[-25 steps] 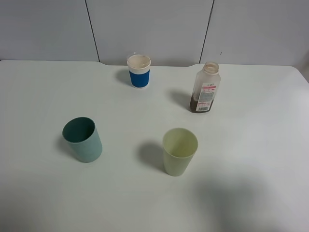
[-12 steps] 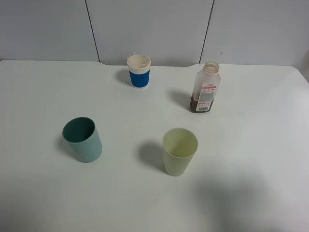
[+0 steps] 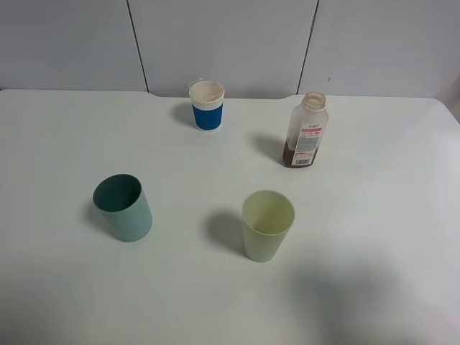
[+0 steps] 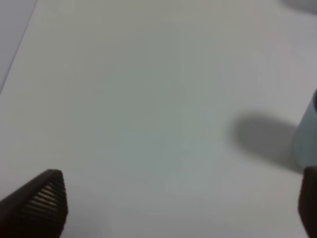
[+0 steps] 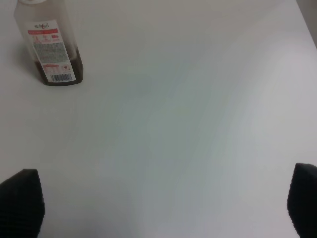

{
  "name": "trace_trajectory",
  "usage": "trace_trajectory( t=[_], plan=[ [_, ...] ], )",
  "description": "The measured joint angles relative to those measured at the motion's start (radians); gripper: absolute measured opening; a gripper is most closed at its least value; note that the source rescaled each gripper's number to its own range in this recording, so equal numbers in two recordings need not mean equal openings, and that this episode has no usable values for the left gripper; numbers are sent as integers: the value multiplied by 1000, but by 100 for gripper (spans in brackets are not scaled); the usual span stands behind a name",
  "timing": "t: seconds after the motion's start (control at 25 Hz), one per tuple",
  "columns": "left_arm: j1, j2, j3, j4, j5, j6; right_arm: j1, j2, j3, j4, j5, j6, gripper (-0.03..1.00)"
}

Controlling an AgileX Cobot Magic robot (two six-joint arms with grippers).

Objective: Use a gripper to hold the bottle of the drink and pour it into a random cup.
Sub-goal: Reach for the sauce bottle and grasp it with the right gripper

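Nothing has shifted on the table (image 3: 374,237) over the past second: every vessel stands where it stood, and neither arm has entered the high view. The left pincer (image 4: 181,208) hangs above bare table, its jaws spread wide. The right pincer (image 5: 163,203) is likewise held wide apart over the white surface, gripping nothing.

The bottle (image 3: 307,133) stands upright and uncapped, well ahead of the right pincer and off to one side of its line, out of contact with it. Its white label (image 5: 49,54) with red print faces the right wrist camera. The drink (image 5: 75,64), dark brown, fills only the lowest part of the clear body.

The cup (image 3: 123,208), teal-green and upright, stands ahead of the left pincer, well apart from it; only a blurred strip of its wall shows at the edge of the left wrist view. A pale yellow-green tumbler (image 3: 267,226) stands between cup and bottle, nearer the arms' side. A blue-banded paper cup (image 3: 207,106) stands farthest from both pincers.
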Motion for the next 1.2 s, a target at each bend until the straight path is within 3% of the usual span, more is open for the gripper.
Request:
trace_trajectory(
  t=[1.2],
  plan=[
    [0,0,0,0,0,0,0,0,0,-15,0,9,100]
  ],
)
